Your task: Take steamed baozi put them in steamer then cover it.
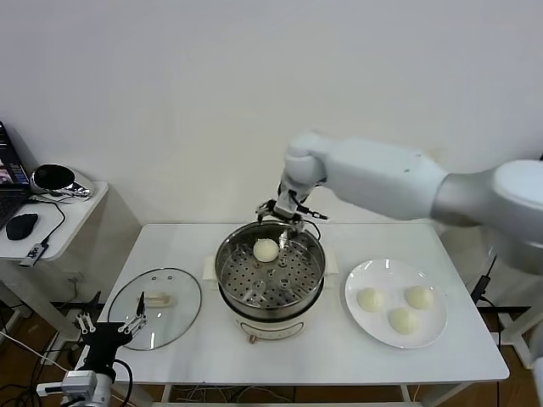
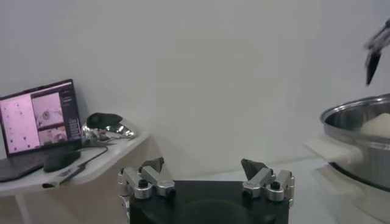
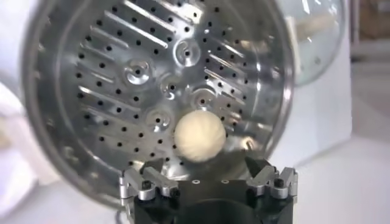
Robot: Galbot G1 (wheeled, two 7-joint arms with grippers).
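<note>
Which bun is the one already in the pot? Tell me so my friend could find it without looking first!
Find the shiny steel steamer in the middle of the white table. Look inside at its holey tray, toward the far side, just below the right end effector, which hangs open above it. There sits one pale round baozi, alone; the other three buns lie on the flat white plate to the right.

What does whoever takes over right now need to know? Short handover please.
Right hand: open, empty, over the steamer's far rim.
Left hand: open, held up off the table's front left corner.
Done: one baozi sits on the perforated tray.
Left: three baozi on the white plate to move; then the glass cover, lying left of the steamer, goes on.
</note>
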